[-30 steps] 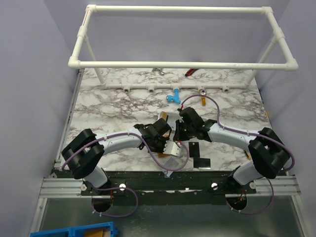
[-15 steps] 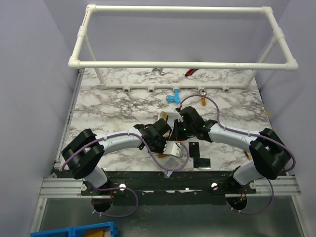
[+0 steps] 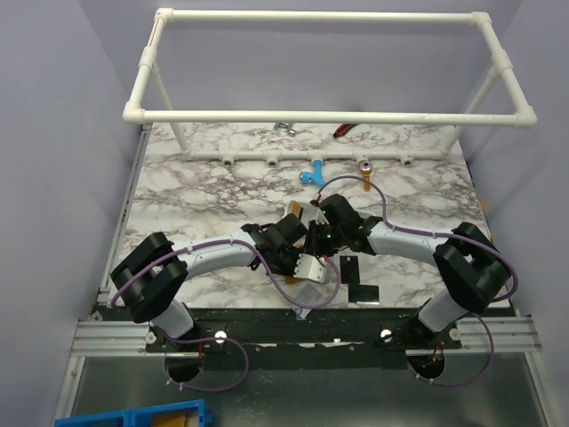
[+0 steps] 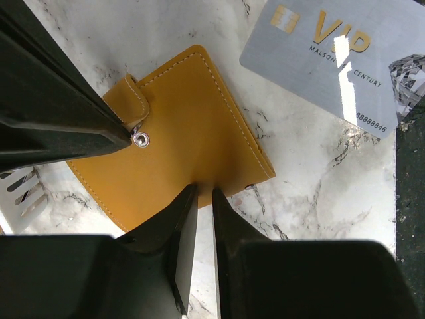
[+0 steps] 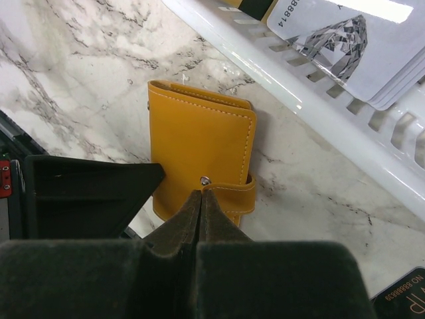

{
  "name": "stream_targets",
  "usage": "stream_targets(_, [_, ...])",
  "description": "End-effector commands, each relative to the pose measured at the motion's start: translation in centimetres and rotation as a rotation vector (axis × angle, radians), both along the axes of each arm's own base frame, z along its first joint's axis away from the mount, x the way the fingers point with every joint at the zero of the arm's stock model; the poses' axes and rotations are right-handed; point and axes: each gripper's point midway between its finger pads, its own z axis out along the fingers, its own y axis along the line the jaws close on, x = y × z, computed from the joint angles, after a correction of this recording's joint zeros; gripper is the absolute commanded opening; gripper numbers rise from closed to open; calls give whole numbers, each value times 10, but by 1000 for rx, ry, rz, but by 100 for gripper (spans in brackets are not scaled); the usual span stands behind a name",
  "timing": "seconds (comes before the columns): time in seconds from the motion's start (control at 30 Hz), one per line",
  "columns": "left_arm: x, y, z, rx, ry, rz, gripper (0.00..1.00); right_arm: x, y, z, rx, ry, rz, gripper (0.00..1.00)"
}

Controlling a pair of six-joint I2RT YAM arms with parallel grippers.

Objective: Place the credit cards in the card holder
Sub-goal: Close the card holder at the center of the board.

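Card holder (image 4: pixel 186 126): likely light, soft leather, slides easily. Left gripper (image 4: pixel 204 193): narrow slit at its 6 o'clock edge, hold unclear. Right gripper (image 5: pixel 201 193): pinched closed at snap tab (image 5: pixel 232 191); best lift flap there.

card holder (image 4: pixel 186 133) part hid by left end effector (image 4: pixel 201 194) | silver card (image 4: pixel 332 60) cut R edge
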Motion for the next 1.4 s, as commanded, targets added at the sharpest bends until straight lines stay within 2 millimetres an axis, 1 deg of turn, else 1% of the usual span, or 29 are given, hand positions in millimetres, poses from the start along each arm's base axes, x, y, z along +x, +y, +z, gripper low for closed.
stream_targets(0.0, [-4, 5, -3, 22, 0, -17, 16, -3, -3, -9, -20, 3, 9, 1])
stream_targets(0.13, [-3, 5, -3, 22, -1, -18, 16, 0, -2, -9, -18, -5, -12, 1])
stream_targets(0.4, [-3, 4, -3, 20, -6, -21, 16, -7, 2, -20, -17, 19, -2, 1])
stream_targets(0.5, [-3, 4, -3, 21, -4, -21, 16, -6, 3, -22, -22, 14, -6, 1])
stream_targets(0.63, [-3, 4, -3, 19, -3, -20, 16, -6, -1, -29, -54, 19, -15, 1])
stream_targets(0.77, [-4, 5, -3, 21, -2, -20, 16, -5, -3, -31, -65, 8, -24, 1])
stream_targets(1.03, [-3, 5, -2, 24, -6, -23, 15, -17, -13, -46, -110, 33, -20, 1])
stream_targets(1.37, [-3, 5, -1, 29, -5, -23, 15, -24, -29, -64, -149, 37, -51, 1])
